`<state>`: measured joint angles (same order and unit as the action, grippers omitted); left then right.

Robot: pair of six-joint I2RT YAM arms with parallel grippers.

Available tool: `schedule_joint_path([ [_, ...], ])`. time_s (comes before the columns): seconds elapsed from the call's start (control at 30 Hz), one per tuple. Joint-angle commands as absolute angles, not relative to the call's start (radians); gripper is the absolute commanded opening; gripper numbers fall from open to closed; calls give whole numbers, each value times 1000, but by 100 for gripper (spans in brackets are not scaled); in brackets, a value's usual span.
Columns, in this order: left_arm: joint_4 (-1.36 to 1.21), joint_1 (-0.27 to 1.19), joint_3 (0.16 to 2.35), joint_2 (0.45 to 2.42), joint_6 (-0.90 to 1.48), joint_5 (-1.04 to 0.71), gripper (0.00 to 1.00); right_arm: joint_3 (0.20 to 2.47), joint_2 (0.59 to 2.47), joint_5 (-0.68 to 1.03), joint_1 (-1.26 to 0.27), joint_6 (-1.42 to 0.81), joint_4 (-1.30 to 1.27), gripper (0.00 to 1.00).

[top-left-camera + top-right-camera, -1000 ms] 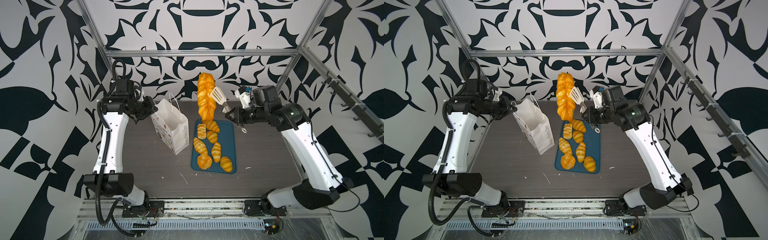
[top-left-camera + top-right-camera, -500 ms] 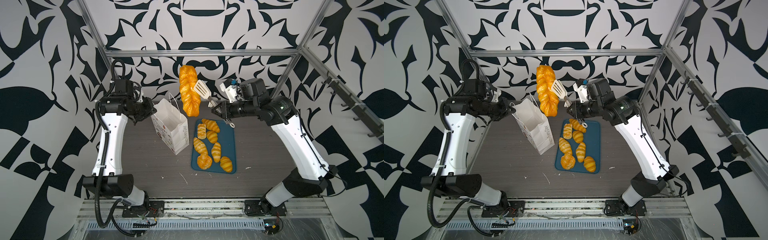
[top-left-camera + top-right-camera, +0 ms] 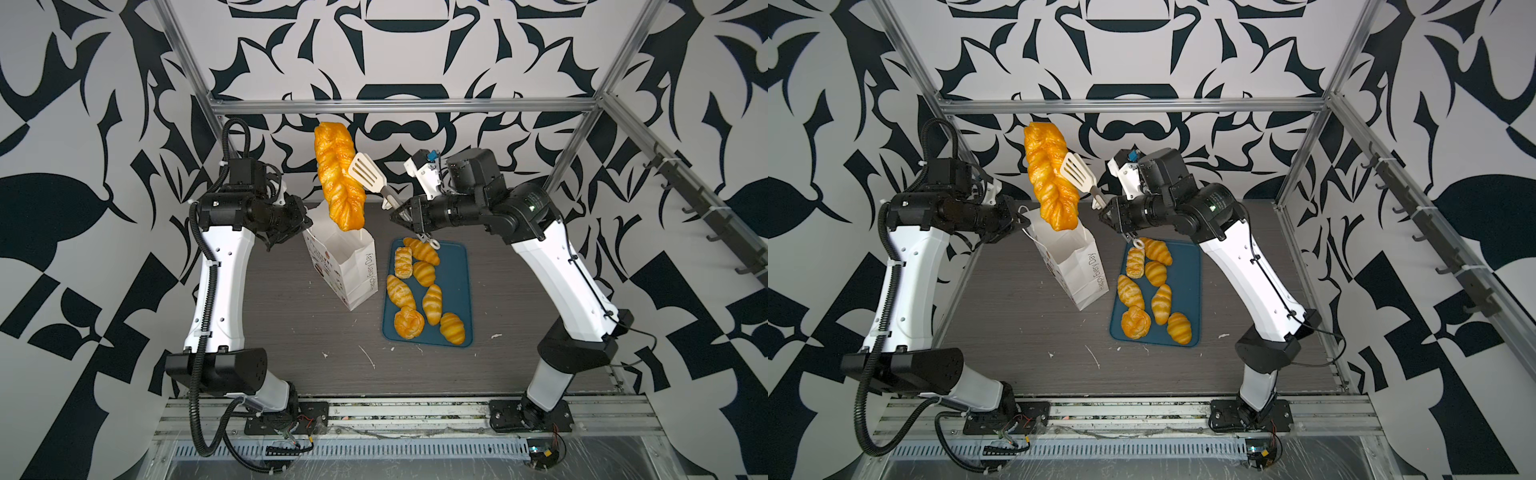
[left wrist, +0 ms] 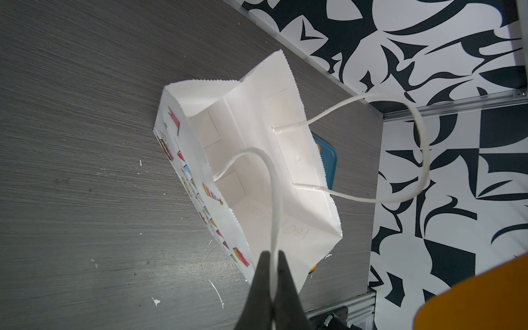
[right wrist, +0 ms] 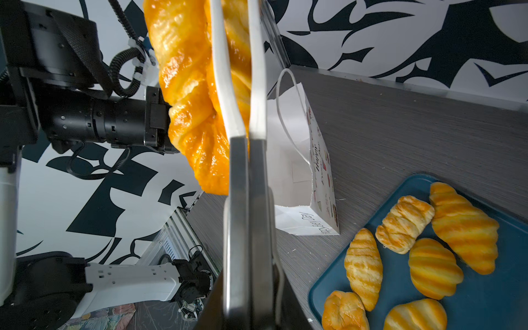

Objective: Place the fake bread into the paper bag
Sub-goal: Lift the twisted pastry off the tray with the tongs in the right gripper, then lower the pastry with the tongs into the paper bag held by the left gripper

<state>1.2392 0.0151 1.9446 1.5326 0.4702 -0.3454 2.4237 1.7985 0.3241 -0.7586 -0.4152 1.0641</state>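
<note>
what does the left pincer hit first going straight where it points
Probably the paper bag, into its open mouth: the left pincer pinches its cord handle. The braided loaf seems off that line.

A robot lab test cell: aluminium frame [image 3: 399, 106], black-and-white patterned walls [image 3: 83, 124], arms [image 3: 220, 282] bolted to a base rail [image 3: 399, 409].

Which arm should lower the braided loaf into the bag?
Right. The right gripper holds tongs clamping the braided loaf raised near the paper bag; the left gripper only pinches its handle.
</note>
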Motion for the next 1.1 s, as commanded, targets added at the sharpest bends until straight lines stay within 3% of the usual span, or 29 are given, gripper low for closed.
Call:
schedule_joint_path([
  [0.0,1288,10,1973,1526,459,-342,0,2495,1789,354,-781,-395,976,9],
  [1.07,1291,-15,1936,1500,462,-353,0,2216,1783,332,-794,-379,890,9],
])
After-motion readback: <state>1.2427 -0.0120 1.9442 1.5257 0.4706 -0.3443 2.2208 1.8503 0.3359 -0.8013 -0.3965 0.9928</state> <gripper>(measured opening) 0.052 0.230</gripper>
